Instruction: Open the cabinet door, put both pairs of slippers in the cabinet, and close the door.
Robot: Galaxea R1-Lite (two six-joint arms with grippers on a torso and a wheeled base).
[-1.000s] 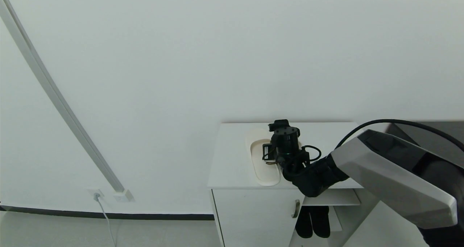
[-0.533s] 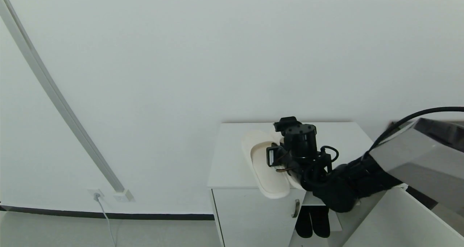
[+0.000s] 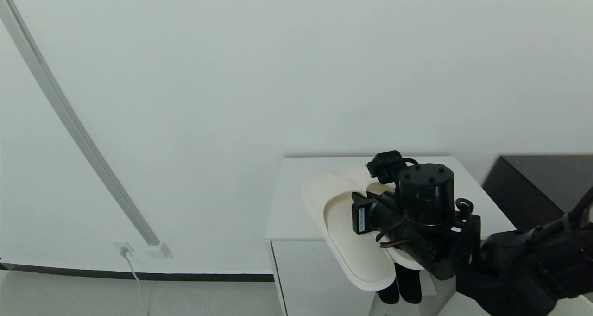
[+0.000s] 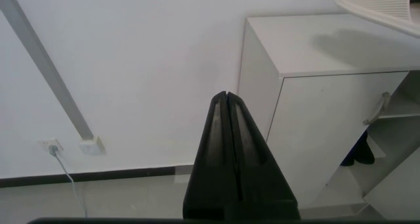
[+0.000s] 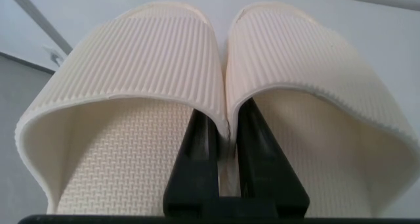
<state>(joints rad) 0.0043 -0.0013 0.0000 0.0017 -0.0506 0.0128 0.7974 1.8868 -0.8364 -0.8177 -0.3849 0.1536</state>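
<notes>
Cream slippers [image 3: 347,223] clamped side by side by right gripper [image 5: 227,129], held above cabinet [image 3: 296,205] top, black slippers [image 3: 399,288] set inside cabinet, left gripper [image 4: 227,102] fingers pressed together

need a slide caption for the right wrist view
Right gripper clamped on the adjoining inner edges of the cream slipper pair.

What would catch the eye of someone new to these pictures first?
The pair of cream ribbed slippers stands out: the right gripper pinches their inner walls together and holds them out over the front edge of the white cabinet. Below them, a pair of black slippers already sits inside the cabinet's open side.
</notes>
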